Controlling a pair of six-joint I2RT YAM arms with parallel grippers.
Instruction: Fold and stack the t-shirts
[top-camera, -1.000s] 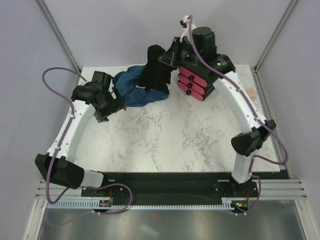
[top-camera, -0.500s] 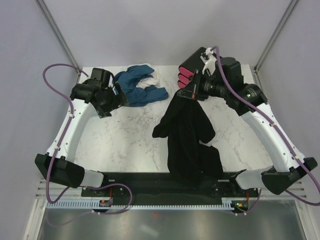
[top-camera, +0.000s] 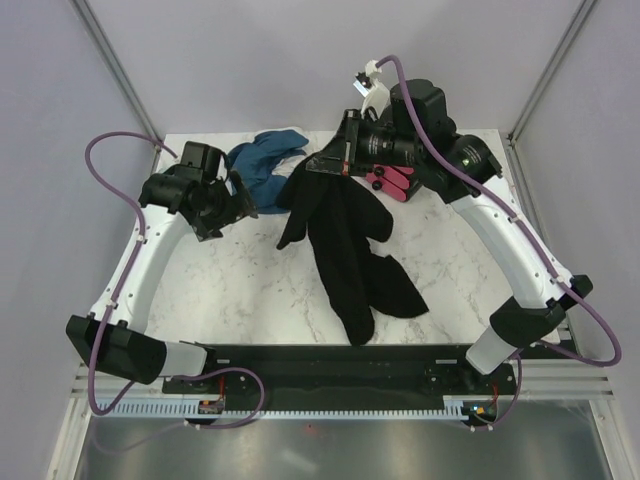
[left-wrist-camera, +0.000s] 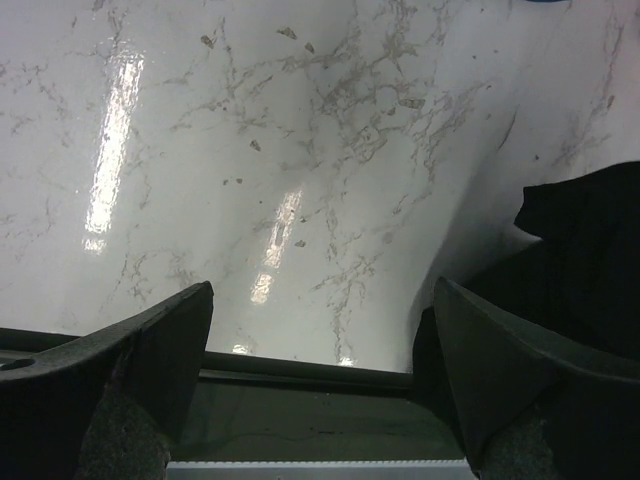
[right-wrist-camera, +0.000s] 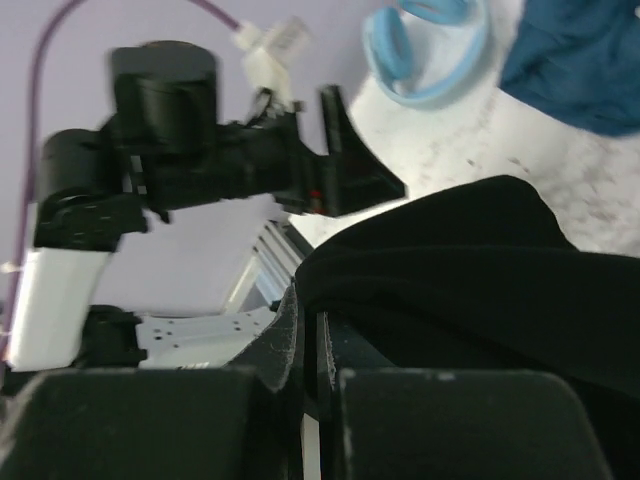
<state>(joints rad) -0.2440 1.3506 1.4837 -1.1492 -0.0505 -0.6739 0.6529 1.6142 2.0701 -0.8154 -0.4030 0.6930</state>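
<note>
Seen from above, your right gripper (top-camera: 338, 168), at the upper centre of the frame, is pinched tight on one end of a black t-shirt (top-camera: 345, 250). The shirt hangs from it in loose, wide folds and trails down the middle of the marble table (top-camera: 230, 290), with its lower end bunched near the bottom edge. Your left gripper (top-camera: 238, 205), at the left of the frame, has its fingers wide apart and holds nothing. Its wrist view shows bare marble, with black cloth at the right edge. A teal-blue t-shirt (top-camera: 262, 160) lies crumpled at the upper centre-left, just beside the black one. The black shirt probably needs spreading before any fold. Hold the right grip high, bring the left gripper to a free edge near the top, then draw the two apart so the cloth opens flat. Steer clear of the teal heap, which could snag
</note>
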